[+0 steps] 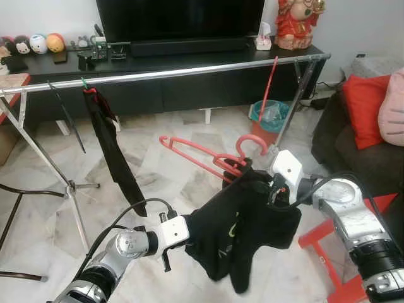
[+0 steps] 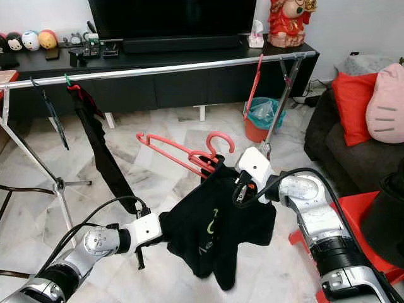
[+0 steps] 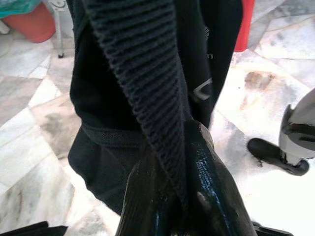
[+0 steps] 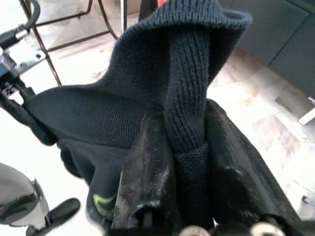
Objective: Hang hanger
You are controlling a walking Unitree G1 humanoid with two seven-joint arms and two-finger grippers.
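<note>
Left eye view: both grippers are holding a black garment w/ red hanger poking out its far side, low over the floor, near side of the rail. Left gripper jaws are clamping its left edge; right gripper jaws are clamping its ribbed collar.
</note>
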